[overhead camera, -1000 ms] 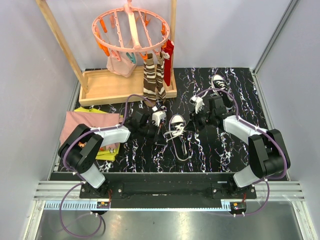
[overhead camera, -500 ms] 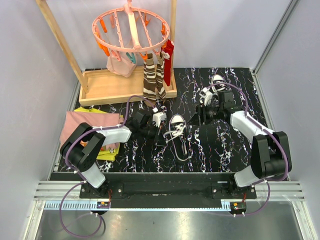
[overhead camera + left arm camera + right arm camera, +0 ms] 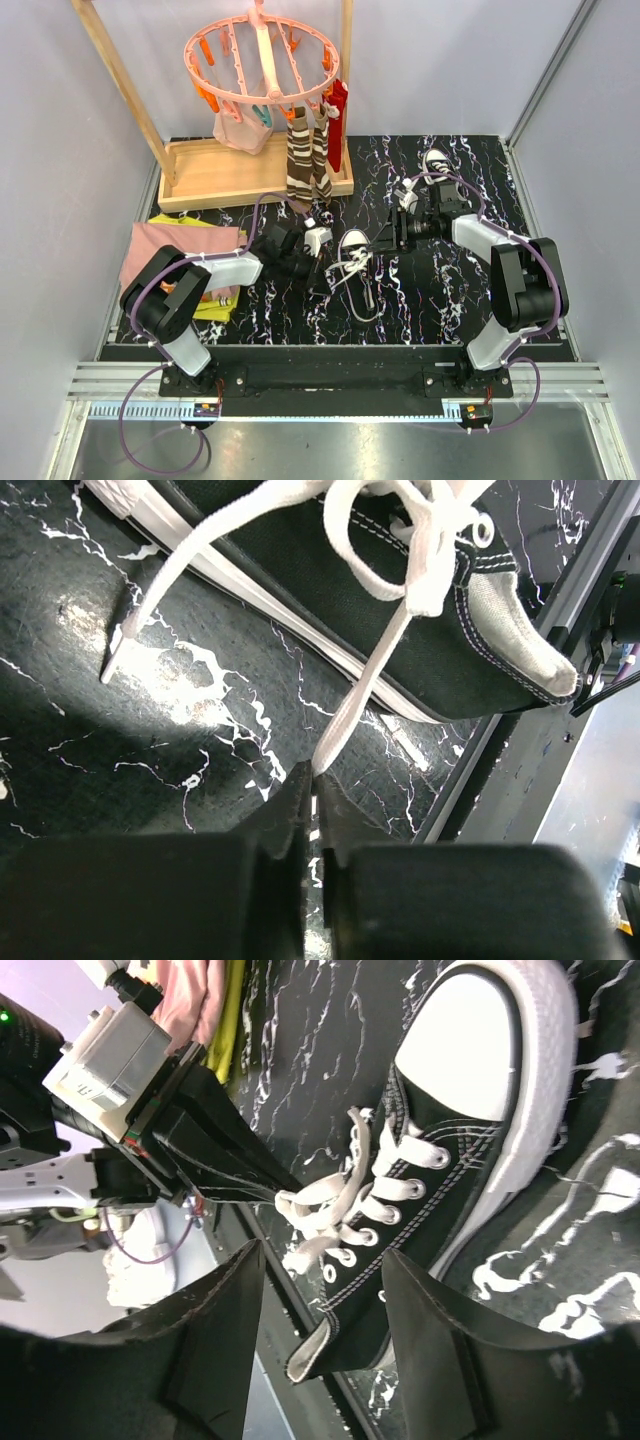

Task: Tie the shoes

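One black shoe (image 3: 355, 258) with a white toe cap lies mid-table, its white laces (image 3: 362, 295) trailing toward the near edge. The second shoe (image 3: 437, 160) lies at the back right. My left gripper (image 3: 322, 268) is just left of the middle shoe. In the left wrist view it (image 3: 314, 778) is shut on a white lace (image 3: 368, 670) that runs taut from the shoe's (image 3: 400, 610) knot. My right gripper (image 3: 385, 240) is just right of the shoe, open. In the right wrist view it (image 3: 322, 1305) is open and empty beside the heel opening of the shoe (image 3: 450, 1160).
A wooden rack (image 3: 230, 175) with a pink peg hanger (image 3: 262, 55) stands at the back left, with brown striped socks (image 3: 305, 165) and a red sock (image 3: 337, 110) hanging down. Pink cloth (image 3: 165, 250) and yellow cloth (image 3: 215, 300) lie at the left edge.
My right arm has turned, and its open gripper now points left at the middle shoe. The left gripper has stayed put on the lace.
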`<act>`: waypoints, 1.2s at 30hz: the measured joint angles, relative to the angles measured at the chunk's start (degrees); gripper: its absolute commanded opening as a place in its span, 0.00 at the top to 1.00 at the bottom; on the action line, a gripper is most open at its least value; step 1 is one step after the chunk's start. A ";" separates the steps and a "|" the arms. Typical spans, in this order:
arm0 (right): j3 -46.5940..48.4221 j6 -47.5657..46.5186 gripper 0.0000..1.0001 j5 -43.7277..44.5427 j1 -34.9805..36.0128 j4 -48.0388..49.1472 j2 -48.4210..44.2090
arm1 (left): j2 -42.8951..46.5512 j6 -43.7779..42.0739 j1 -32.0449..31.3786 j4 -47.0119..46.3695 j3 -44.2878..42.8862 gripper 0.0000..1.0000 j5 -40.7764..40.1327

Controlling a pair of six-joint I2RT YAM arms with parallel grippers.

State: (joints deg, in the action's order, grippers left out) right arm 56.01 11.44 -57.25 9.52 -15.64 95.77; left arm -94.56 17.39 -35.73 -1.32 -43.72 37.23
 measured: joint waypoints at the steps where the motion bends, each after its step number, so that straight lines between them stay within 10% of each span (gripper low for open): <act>1: 0.00 0.50 0.44 -0.31 0.20 0.11 0.24 | 0.00 -0.07 -0.02 -0.09 0.02 0.74 0.04; 8: 0.02 1.97 0.58 -1.05 1.79 0.96 0.72 | 2.82 -0.85 0.15 -3.37 1.29 0.54 0.17; 20: 0.02 2.34 1.00 -1.79 2.16 1.25 0.79 | 1.44 -3.98 0.24 -6.16 -5.55 0.47 -2.03; 36: 0.00 1.75 1.00 3.43 2.16 0.70 0.76 | -4.90 -2.95 -0.79 -6.12 -10.29 0.45 -1.07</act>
State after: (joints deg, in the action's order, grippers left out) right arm 56.01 13.19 -53.82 11.68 -14.94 96.53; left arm -99.46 14.44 -36.51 -7.44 -54.02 36.16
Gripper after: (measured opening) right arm 0.010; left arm 0.548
